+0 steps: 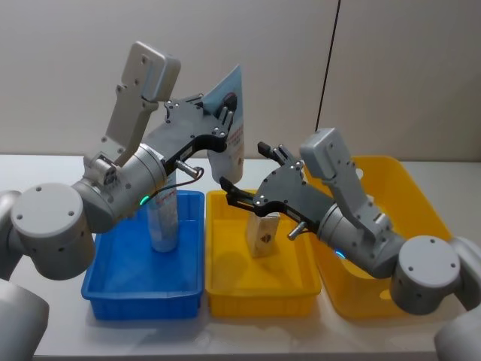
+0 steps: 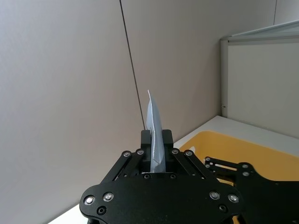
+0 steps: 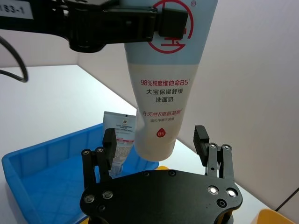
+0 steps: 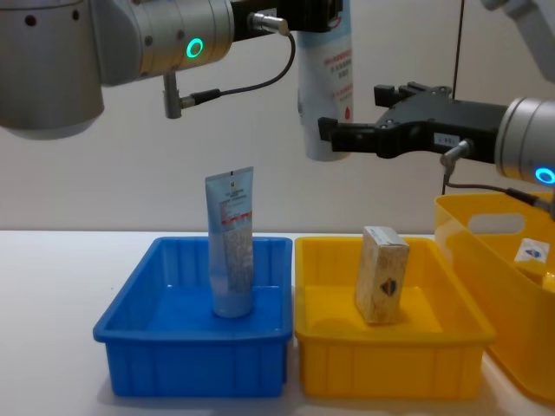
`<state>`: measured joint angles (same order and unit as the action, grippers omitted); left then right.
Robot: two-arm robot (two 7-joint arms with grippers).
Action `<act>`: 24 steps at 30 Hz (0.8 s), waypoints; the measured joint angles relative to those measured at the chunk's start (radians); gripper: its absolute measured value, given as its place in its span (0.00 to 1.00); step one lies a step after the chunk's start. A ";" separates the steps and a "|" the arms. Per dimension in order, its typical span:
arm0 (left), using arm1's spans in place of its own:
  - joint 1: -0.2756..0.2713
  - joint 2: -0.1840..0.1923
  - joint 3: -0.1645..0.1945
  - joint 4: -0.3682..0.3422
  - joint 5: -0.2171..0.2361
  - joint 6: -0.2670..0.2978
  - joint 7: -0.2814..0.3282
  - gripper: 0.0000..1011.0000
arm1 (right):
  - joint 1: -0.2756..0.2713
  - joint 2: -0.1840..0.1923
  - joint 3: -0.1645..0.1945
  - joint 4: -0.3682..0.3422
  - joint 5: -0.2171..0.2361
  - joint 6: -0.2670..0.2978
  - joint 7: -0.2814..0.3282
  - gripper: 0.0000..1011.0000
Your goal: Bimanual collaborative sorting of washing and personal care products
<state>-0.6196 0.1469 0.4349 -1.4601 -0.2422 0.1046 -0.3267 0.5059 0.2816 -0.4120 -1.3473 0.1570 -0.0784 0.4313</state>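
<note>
My left gripper [image 1: 219,124] is shut on a pale squeeze tube with red print [image 1: 233,113], holding it high above the gap between the blue bin [image 1: 143,301] and the middle yellow bin [image 1: 259,301]. The tube's crimped end [image 2: 154,123] sticks up past the left gripper [image 2: 156,151]. The right gripper [image 3: 155,140] stands open with its fingers on either side of the tube's cap end [image 3: 159,135], not touching it. From the chest, the tube [image 4: 327,87] hangs beside the right gripper [image 4: 349,117].
A light-blue tube [image 4: 231,243] stands upright in the blue bin [image 4: 191,364]. A beige box [image 4: 381,273] stands in the middle yellow bin [image 4: 390,364]. A large yellow bin [image 4: 486,225] at the right holds a small package [image 4: 531,251].
</note>
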 joint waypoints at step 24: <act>0.035 0.001 0.012 -0.051 -0.009 0.014 0.005 0.12 | 0.078 -0.056 -0.013 0.122 0.012 0.009 -0.001 0.99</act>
<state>-0.5842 0.1474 0.4471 -1.5110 -0.2509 0.1189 -0.3216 0.5841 0.2258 -0.4245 -1.2249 0.1695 -0.0696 0.4304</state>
